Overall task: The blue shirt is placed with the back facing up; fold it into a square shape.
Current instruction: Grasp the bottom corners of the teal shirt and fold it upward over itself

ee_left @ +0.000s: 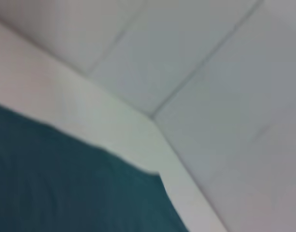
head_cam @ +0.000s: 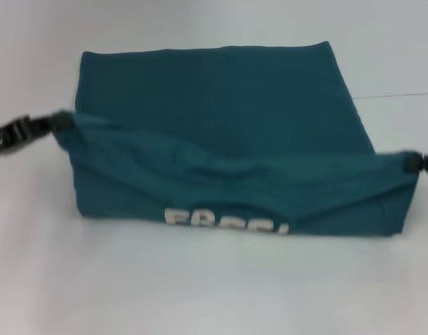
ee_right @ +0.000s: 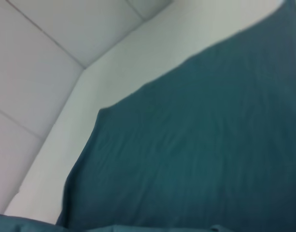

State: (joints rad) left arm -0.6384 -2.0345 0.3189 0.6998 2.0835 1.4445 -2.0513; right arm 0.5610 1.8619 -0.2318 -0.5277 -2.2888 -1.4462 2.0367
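Observation:
The blue shirt (head_cam: 220, 112) lies on the white table (head_cam: 200, 286), a broad teal rectangle. Its near part is lifted and folded over toward the far edge, with white lettering (head_cam: 224, 220) showing along the near fold. My left gripper (head_cam: 60, 122) is shut on the raised fold's left corner. My right gripper (head_cam: 411, 162) is shut on the raised fold's right corner. The lifted edge hangs between them, sagging in the middle. The shirt also shows in the left wrist view (ee_left: 65, 188) and in the right wrist view (ee_right: 201, 154), fingers not seen there.
The white table's far edge (ee_left: 138, 130) and corner show in both wrist views, with pale panelled walls (ee_left: 210, 72) beyond. Bare table (head_cam: 32, 209) lies in front of the shirt and on both sides.

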